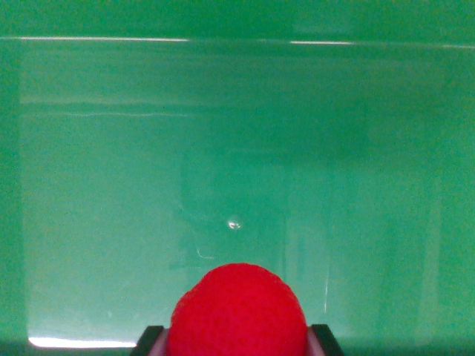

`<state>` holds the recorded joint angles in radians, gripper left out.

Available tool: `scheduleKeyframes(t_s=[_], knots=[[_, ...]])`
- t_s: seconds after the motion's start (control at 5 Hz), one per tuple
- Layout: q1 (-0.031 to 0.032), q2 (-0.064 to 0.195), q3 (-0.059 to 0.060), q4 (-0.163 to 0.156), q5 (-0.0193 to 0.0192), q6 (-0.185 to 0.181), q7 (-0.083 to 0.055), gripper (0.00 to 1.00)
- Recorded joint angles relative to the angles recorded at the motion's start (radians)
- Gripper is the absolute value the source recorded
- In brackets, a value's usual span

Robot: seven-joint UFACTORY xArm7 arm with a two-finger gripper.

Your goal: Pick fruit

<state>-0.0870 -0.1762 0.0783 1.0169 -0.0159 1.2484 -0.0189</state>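
Note:
A round red fruit (pixel 237 311) with a fine bumpy skin fills the bottom centre of the wrist view. The dark tips of my gripper (pixel 239 343) show on either side of it, pressed against its flanks, so the gripper is shut on the fruit. Beneath and beyond it lies the glossy floor of a green bin (pixel 237 170), whose far wall and rim run across the top of the view. Most of each finger is hidden behind the fruit.
The green bin's side walls rise at the wrist view's left (pixel 11 185) and the wrist view's right (pixel 460 185). A small bright glint (pixel 234 222) marks the bin floor near the middle.

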Motion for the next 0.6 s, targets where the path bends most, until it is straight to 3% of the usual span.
scheduleKeyframes(t_s=[0.2,0.4,0.6], knots=[[0.0000,0.000,0.000,0.000,0.0000,0.000,0.000,1.00],[-0.0006,-0.016,0.000,0.026,0.0023,0.042,-0.002,1.00],[-0.0006,-0.016,0.000,0.026,0.0023,0.042,-0.002,1.00]])
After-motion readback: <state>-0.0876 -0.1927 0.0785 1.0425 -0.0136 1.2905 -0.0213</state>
